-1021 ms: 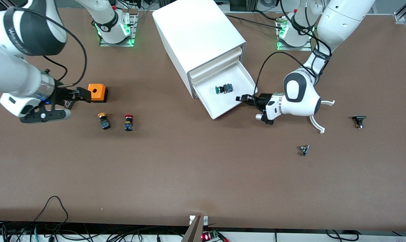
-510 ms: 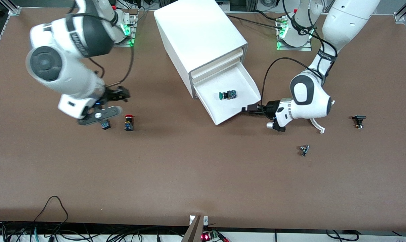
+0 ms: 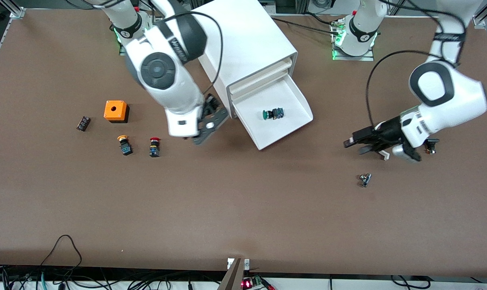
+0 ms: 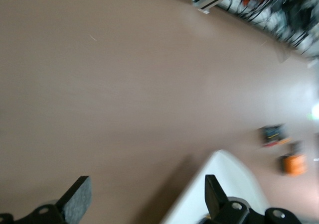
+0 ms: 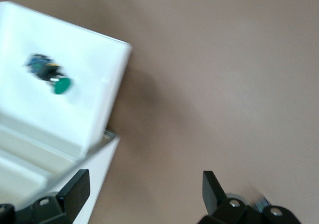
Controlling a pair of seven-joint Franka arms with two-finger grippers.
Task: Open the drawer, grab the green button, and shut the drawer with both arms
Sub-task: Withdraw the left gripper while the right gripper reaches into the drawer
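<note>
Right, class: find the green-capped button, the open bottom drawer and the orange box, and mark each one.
button (image 3: 272, 114), front view, on its black-and-blue body beside the green cap.
drawer (image 3: 285, 127), front view, on the bare white floor of the pulled-out tray.
orange box (image 3: 116, 110), front view, on its top face.

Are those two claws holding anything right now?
No. The left gripper is open over bare table, and the right gripper is open beside the drawer; the button lies inside, untouched.

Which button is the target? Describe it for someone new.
Find the big white cabinet; its lowest drawer is pulled open. The button lies alone in that tray, green cap on a black-and-blue body. The red-capped and yellow-capped ones sit out on the table.
</note>
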